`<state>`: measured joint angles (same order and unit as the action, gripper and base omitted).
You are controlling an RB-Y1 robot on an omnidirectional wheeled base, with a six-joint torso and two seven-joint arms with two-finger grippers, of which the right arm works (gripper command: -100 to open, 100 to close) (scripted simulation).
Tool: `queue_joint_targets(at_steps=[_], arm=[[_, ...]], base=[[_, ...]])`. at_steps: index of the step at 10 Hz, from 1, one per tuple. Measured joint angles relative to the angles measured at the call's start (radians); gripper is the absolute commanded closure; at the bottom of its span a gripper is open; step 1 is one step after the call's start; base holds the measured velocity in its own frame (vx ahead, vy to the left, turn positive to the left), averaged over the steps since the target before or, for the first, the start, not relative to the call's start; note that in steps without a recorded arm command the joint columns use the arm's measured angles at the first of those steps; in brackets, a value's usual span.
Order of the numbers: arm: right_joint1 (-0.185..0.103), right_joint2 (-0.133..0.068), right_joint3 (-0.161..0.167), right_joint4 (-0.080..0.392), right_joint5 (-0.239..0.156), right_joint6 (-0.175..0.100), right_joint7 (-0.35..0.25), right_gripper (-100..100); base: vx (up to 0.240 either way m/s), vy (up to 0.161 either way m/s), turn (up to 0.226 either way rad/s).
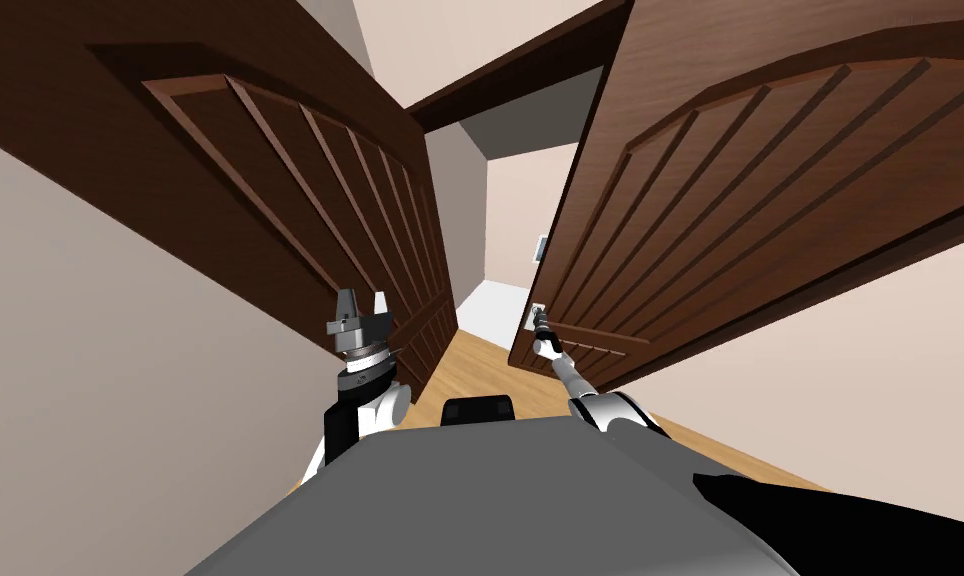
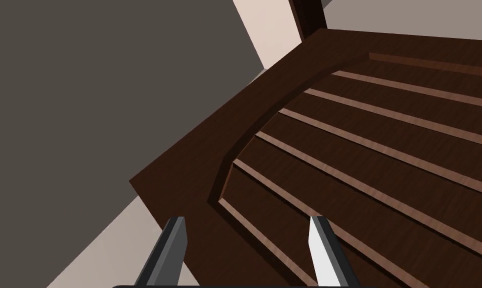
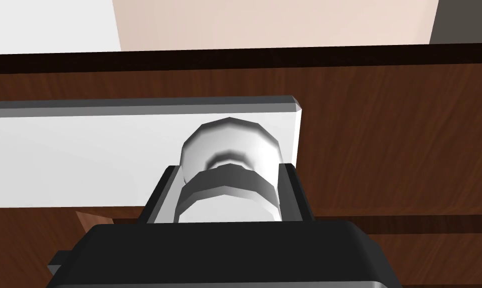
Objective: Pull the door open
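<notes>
Right gripper is clamped on the white knob, its fingers pressing the knob's two sides. The knob sits on a white plate by the free edge of the right door, and in the head view that arm reaches forward to it. Left gripper is held up just beside the left door, fingers apart and holding nothing. Between the two dark brown doors a gap shows wood floor near and a pale wall far beyond. From this I judge the right door to be ajar, its free edge swung toward me. The grasp looks done and the pull part way. What is left is to draw the door wider along its arc, then let go.
</notes>
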<state>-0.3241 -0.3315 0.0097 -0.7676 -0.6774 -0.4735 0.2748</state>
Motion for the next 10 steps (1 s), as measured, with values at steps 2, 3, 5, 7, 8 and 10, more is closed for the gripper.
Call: queue_joint_targets(at_steps=[2,3,5,7,8,10], arm=[[-0.004,-0.006,0.029,0.003,0.016,-0.004,-0.034,100],[-0.001,-0.002,0.032,0.003,0.017,0.001,-0.034,100],[0.002,-0.013,0.048,-0.007,0.021,0.000,-0.050,100],[0.000,-0.021,0.069,-0.009,0.027,-0.003,-0.068,100],[0.005,-0.025,0.080,-0.016,0.030,0.000,-0.077,100],[0.013,-0.028,0.100,-0.029,0.035,0.004,-0.091,100]], base=[[-0.180,-0.058,0.066],[-0.159,-0.036,0.108],[-0.235,-0.055,0.109],[-0.241,-0.053,0.111],[-0.224,-0.096,0.104],[-0.247,-0.092,0.118]])
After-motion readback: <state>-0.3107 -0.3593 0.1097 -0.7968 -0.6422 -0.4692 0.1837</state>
